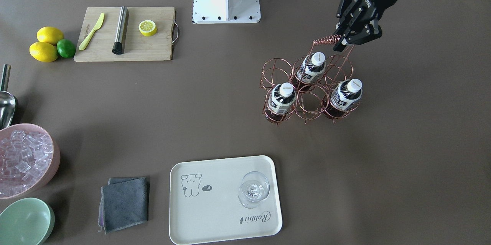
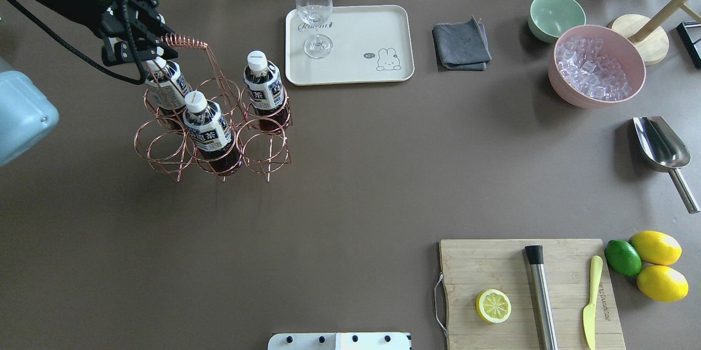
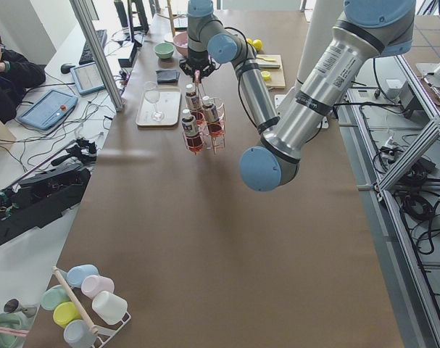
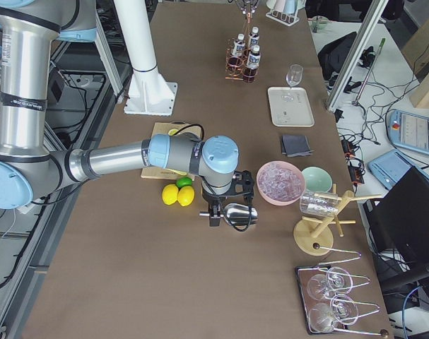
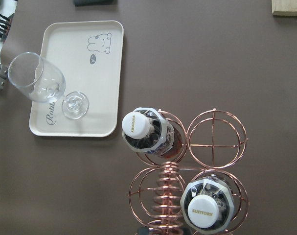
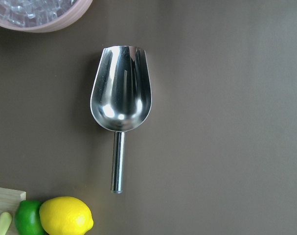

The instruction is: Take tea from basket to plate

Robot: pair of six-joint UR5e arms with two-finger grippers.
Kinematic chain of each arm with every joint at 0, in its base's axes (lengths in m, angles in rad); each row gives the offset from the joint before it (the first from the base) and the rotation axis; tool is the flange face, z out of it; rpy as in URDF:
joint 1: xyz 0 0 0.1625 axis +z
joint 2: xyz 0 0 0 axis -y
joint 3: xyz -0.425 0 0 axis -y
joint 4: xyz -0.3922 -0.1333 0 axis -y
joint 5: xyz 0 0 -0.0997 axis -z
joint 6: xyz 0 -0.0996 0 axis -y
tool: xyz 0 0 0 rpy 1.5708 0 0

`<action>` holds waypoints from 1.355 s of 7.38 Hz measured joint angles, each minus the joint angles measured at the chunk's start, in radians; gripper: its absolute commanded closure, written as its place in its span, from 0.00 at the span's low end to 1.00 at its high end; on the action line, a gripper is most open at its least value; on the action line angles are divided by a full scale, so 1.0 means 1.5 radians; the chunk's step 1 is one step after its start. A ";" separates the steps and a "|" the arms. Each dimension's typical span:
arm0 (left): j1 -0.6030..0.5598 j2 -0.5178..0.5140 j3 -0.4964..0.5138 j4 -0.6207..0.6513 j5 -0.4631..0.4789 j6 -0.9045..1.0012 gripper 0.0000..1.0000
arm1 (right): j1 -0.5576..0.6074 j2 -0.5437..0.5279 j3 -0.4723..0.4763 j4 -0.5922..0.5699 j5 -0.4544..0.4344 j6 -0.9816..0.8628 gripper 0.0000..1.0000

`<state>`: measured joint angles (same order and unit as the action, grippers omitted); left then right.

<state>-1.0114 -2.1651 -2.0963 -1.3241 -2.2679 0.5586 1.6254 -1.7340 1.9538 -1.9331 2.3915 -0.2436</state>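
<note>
Three tea bottles (image 1: 317,64) (image 1: 282,97) (image 1: 347,93) with white caps stand in the copper wire basket (image 1: 307,99), also seen from overhead (image 2: 164,147). My left gripper (image 1: 343,43) is shut on the end of the basket's coiled handle (image 2: 183,41). The cream plate (image 1: 215,214) lies beyond the basket, apart from it, with a stemmed glass (image 1: 254,189) on it. The left wrist view shows two caps (image 5: 136,123), the coil and the plate (image 5: 79,58). My right gripper (image 4: 215,205) hovers over a steel scoop (image 6: 121,88); it is open.
A pink ice bowl (image 2: 594,65), a green bowl (image 2: 556,13) and a grey cloth (image 2: 460,38) lie along the far edge. A cutting board (image 2: 493,262) holds a half lemon, a steel muddler and a yellow knife, with lemons and a lime (image 2: 623,258) beside it.
</note>
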 measured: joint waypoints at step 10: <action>0.227 -0.100 -0.001 -0.084 0.141 -0.281 1.00 | 0.005 -0.002 0.001 0.000 0.000 0.000 0.00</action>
<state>-0.6710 -2.3144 -2.0982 -1.4499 -2.0570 0.1373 1.6330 -1.7365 1.9546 -1.9328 2.3916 -0.2439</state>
